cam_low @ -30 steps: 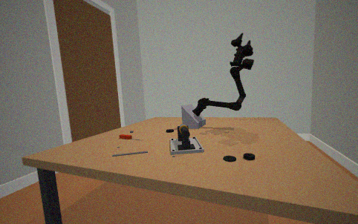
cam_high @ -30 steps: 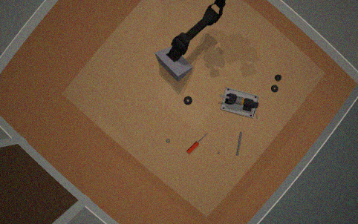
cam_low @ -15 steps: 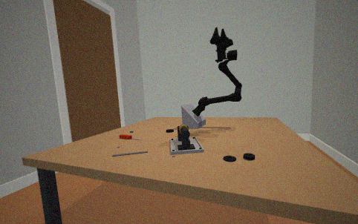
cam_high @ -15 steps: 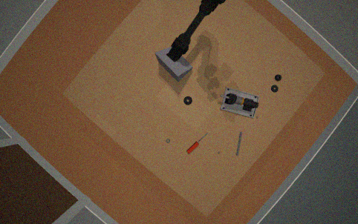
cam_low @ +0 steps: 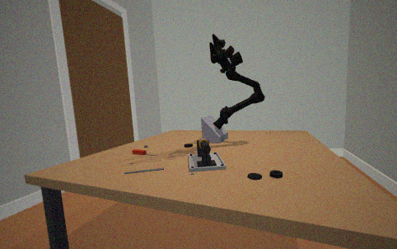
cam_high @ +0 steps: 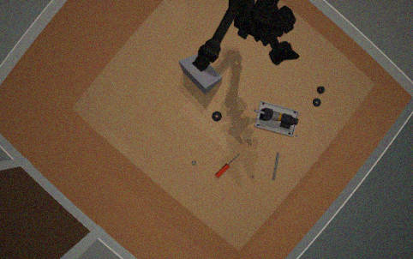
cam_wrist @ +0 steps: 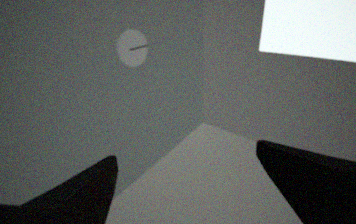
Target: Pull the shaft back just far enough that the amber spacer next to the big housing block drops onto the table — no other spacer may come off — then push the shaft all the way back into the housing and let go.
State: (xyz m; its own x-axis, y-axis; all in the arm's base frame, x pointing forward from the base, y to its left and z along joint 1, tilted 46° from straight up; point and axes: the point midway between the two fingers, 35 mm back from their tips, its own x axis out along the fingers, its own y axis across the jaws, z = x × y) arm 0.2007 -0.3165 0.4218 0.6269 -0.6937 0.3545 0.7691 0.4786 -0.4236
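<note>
The pale base plate lies on the table with the dark housing block at its right end in the top view and another dark part at its left end. The amber spacer sits on the shaft line beside the housing block, with a grey section left of it in the top view. The shaft itself is too small to make out. My gripper is open and empty, raised high above the table and far from the plate. The wrist view shows no task parts.
Black discs lie beyond the plate; another lies nearer the arm's base. A red screwdriver and a grey rod also lie on the table.
</note>
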